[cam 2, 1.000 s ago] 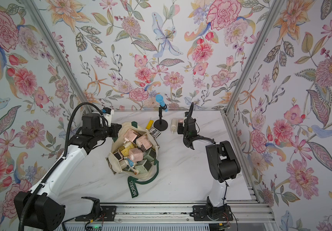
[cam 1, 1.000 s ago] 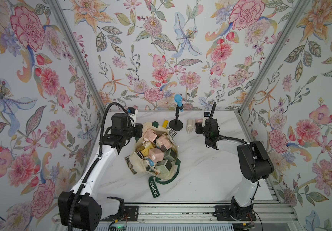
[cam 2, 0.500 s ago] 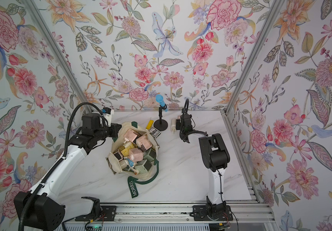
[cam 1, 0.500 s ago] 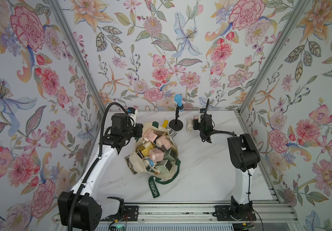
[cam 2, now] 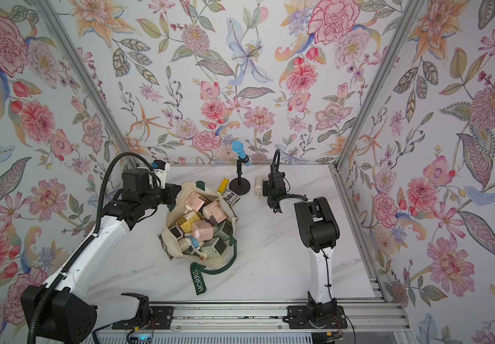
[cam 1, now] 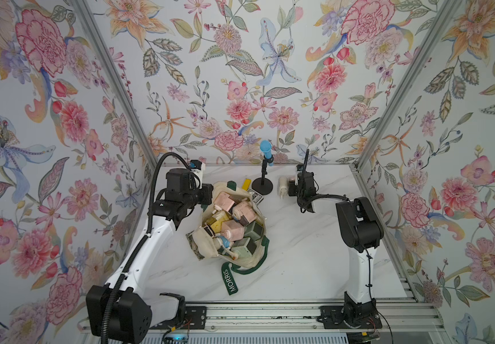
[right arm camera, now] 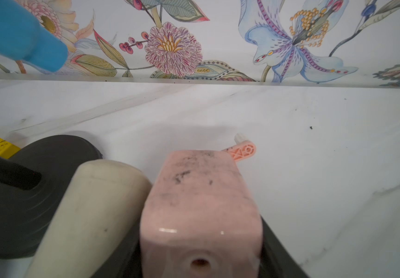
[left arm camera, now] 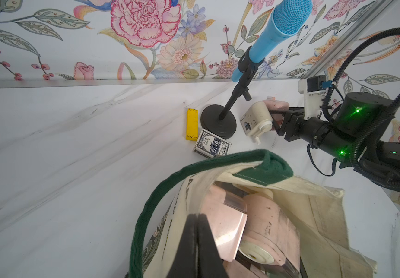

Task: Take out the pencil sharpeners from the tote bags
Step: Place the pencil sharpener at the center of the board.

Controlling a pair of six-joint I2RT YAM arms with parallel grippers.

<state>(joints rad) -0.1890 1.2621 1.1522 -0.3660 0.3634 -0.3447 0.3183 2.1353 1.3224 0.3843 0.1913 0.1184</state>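
The cream tote bag [cam 1: 207, 247] [cam 2: 171, 238] lies open mid-table, packed with pink, yellow and green pencil sharpeners [cam 1: 233, 230] [cam 2: 201, 230]. My left gripper [cam 1: 210, 190] [left arm camera: 197, 231] is shut at the bag's far rim, just in front of a pink sharpener [left arm camera: 264, 223]. I cannot tell whether canvas is pinched. My right gripper [cam 1: 292, 187] [right arm camera: 201, 240] is shut on a pink sharpener [right arm camera: 201, 204] [left arm camera: 276, 104] low over the back of the table. A cream sharpener [cam 1: 283, 185] [right arm camera: 98, 204] lies right beside it.
A blue microphone [cam 1: 265, 150] stands on a black round base [cam 1: 262, 187] [right arm camera: 25, 192] between the bag and the cream sharpener. A yellow bar [cam 1: 245, 184] and a playing-card box [cam 1: 255, 196] lie by that base. The green MORRIS strap [cam 1: 230, 280] trails toward the front. The back wall is close.
My right arm has swung left toward the microphone stand with the pink sharpener in its grip, ending beside the cream sharpener. The left arm and the bag have not moved.
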